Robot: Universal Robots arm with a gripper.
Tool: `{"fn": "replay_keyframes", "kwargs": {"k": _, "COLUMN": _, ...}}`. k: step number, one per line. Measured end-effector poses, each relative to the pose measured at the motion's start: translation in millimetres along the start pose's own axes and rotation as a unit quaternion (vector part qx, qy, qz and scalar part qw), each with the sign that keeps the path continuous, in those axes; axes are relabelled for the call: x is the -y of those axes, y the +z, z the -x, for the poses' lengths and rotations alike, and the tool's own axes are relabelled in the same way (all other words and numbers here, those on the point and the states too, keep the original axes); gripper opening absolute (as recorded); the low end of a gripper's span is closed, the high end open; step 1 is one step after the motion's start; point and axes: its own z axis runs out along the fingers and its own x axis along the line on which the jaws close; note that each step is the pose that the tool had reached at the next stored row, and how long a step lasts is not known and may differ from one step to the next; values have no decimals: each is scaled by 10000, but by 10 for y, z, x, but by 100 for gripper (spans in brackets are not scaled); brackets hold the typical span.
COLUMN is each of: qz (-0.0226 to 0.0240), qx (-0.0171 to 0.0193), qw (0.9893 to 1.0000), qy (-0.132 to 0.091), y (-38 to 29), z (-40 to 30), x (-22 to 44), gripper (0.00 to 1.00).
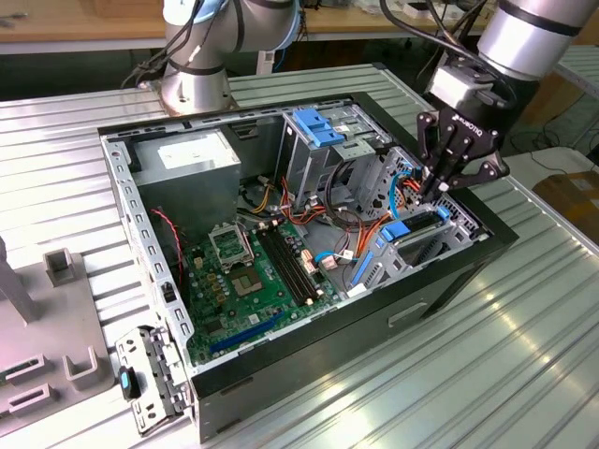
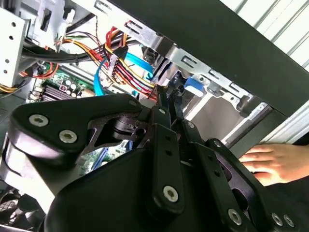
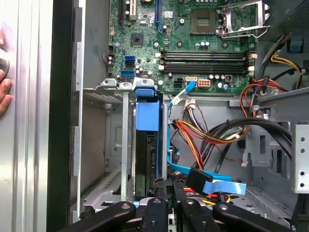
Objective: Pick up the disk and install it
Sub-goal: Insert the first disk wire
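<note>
A ribbed metal table point(image 1: 487, 374) carries an open black computer case point(image 1: 309, 348), with a wooden bench point(image 1: 75, 19) behind it. The gripper point(image 1: 442, 187), its fingers drawn together, hangs just over the drive bay, where the disk point(image 3: 147, 118) stands on edge. A person's hand point(image 2: 270, 162) lies just outside the case. The power supply's white label point(image 1: 187, 154) bears print too small to read.

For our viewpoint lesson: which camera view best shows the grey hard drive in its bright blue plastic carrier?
The first wrist view: the blue-framed grey hard drive stands plainly in its metal bay. The exterior view shows its blue end; the second wrist view, a blue glimpse.
</note>
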Motion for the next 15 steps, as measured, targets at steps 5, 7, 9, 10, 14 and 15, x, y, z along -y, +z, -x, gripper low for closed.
{"fn": "replay_keyframes", "kwargs": {"k": 5, "qz": -1, "qx": 5, "qw": 10000, "qy": 0, "y": 8, "z": -91, "x": -54, "gripper": 17}}
{"fn": "replay_keyframes", "kwargs": {"k": 7, "qz": -1, "qx": 3, "qw": 10000, "qy": 0, "y": 16, "z": -115, "x": -80, "gripper": 17}}
{"fn": "replay_keyframes", "kwargs": {"k": 9, "qz": 1, "qx": 6, "qw": 10000, "qy": 40, "y": 45, "z": -119, "x": -81, "gripper": 17}}
{"fn": "replay_keyframes", "kwargs": {"k": 10, "qz": 1, "qx": 6, "qw": 10000, "qy": 44, "y": 50, "z": -119, "x": -81, "gripper": 17}}
{"fn": "replay_keyframes", "kwargs": {"k": 14, "qz": 5, "qx": 11, "qw": 9999, "qy": 160, "y": 79, "z": -118, "x": -89, "gripper": 17}}
{"fn": "replay_keyframes", "kwargs": {"k": 15, "qz": 6, "qx": 12, "qw": 9999, "qy": 167, "y": 82, "z": -120, "x": -89, "gripper": 17}}
